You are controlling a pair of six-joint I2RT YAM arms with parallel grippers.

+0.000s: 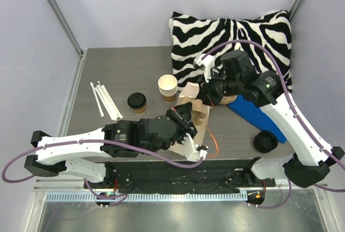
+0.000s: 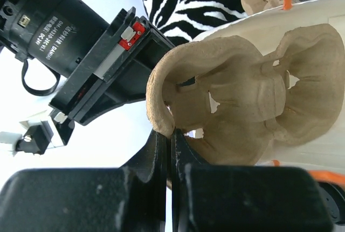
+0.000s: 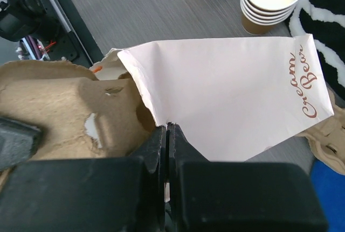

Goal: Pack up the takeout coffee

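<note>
The left hand [image 2: 171, 141] is pressed together on the thin rim of a moulded pulp cup carrier [image 2: 253, 108], pinching its edge. Across from it, the right hand [image 3: 167, 135] is likewise closed, nipping the torn mouth edge of a cream paper bag [image 3: 232, 92]. The carrier sits at the bag's opening, and seems partly inside it. Between them the two hands hold bag and carrier well above the worktop [image 1: 108, 65], near its front middle. The takeout coffee [image 1: 137, 102] stands upright and untouched to the left of both hands, apart from the bag. A stack of lidless cups [image 1: 167, 88] is just beside it on the right, and some wrapped straws [image 1: 105, 100] lie further left. The cup looks light if empty, though it may well be filled, so it should be kept upright. Its paper wall is soft enough to buckle under a hard squeeze, and the plastic lid could pop off if it is lifted by the lid alone. The safest hold, in my judgement, is across the body just below the lid, where the rolled rim stiffens the wall, with a moderate squeeze.
</note>
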